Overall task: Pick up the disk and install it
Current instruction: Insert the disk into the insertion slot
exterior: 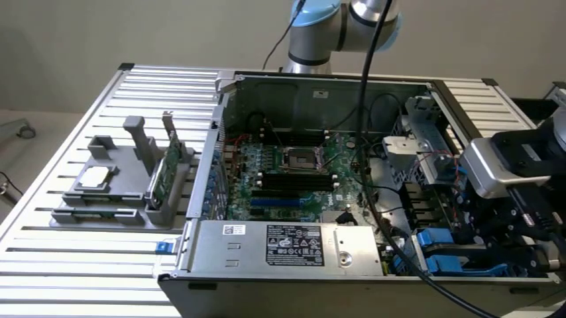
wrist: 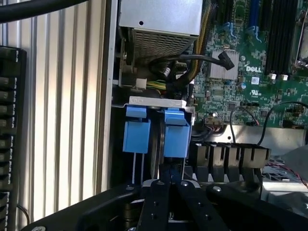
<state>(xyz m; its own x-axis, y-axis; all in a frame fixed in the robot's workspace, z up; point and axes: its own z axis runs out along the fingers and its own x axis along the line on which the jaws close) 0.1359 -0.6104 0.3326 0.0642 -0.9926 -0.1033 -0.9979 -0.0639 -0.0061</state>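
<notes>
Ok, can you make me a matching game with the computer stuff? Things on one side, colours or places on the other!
Things:
1 chip
2 circuit card
3 disk carrier
4 power supply box

Descriptions:
A blue, right at the tip of the gripper
B lying flat on the grey holder
C silver, with a printed label, inside the computer case
D green, standing on edge in the grey holder

Pairs: 1-B, 2-D, 3-A, 4-C
</notes>
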